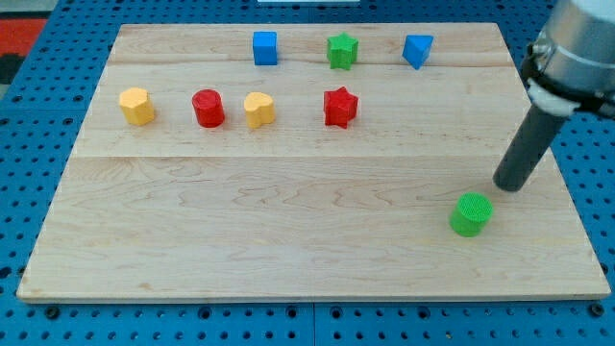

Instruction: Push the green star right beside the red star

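The green star sits near the view's top, right of centre. The red star lies just below it, with a small gap between them. My tip rests on the board at the view's right, far from both stars. It stands just above and right of a green cylinder and does not touch it.
A blue cube and a blue block flank the green star. A yellow block, a red cylinder and a yellow heart-shaped block line up left of the red star. The wooden board lies on blue pegboard.
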